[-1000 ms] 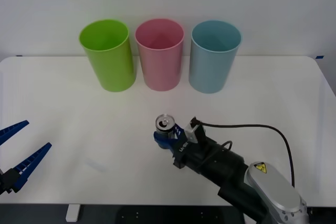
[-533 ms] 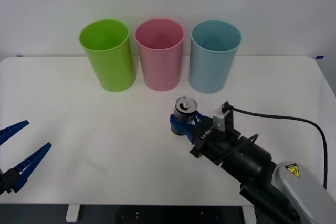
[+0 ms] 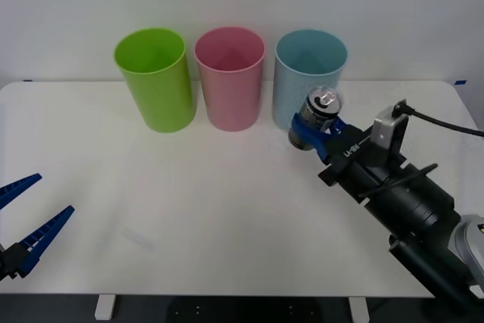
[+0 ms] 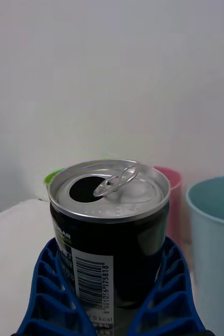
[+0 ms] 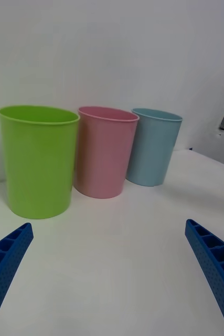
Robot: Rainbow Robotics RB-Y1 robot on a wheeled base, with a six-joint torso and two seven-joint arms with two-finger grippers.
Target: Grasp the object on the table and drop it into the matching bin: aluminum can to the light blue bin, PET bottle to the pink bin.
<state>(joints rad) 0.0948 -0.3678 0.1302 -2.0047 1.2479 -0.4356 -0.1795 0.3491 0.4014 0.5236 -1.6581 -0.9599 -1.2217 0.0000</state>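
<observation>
can (image 4: 109, 236) dark, silver top, white barcode | fingers (image 4: 59, 294) blue, ribbed | bins: lime green (image 3: 155, 79), pink (image 3: 230, 78), light blue (image 3: 302, 73) | table (image 3: 189, 187) white

right arm (image 3: 408, 202) black, cabled; silver shell | hands: blue ribbed fingers (image 5: 211, 262)

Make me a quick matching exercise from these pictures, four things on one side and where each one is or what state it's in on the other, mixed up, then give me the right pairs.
Column one:
1. can
2. blue bin
3. green bin
4. left gripper

Column two:
A. at the left end of the row of bins
B. open, well above the table's near left edge
C. held upright between the right gripper's fingers
D. at the right end of the row, just behind the can

Pairs: 1-C, 2-D, 3-A, 4-B
</observation>
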